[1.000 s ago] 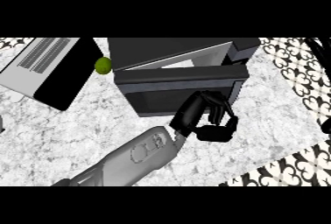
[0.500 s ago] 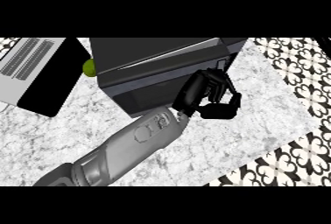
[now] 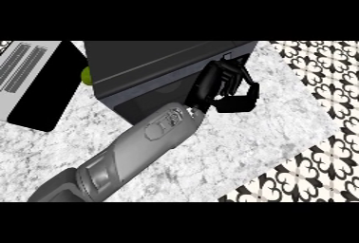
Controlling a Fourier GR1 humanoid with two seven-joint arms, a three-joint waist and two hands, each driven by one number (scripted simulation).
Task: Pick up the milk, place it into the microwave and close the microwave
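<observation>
Against the microwave's [image 3: 161, 66] right front corner, the hand [image 3: 223, 88] rests with curled, empty fingers; open marble counter [image 3: 280, 123] spreads rightward, milk unseen

Item count, as I read it from the head view:

- Microwave [image 3: 154, 66]: I count one, a dark box at the top centre of the bench [image 3: 280, 123].
- Hand [image 3: 221, 88]: I count one in view, black, at the microwave's front right corner.
- Forearm [image 3: 133, 152]: I count one, grey, entering from the lower left.
- Green round object [image 3: 87, 76]: I count one, only partly visible at the microwave's left edge; I cannot identify it.
- Flat appliance [image 3: 35, 80]: I count one at the upper left, with a grey slotted part and a black panel.
- Milk: I count none visible.
</observation>
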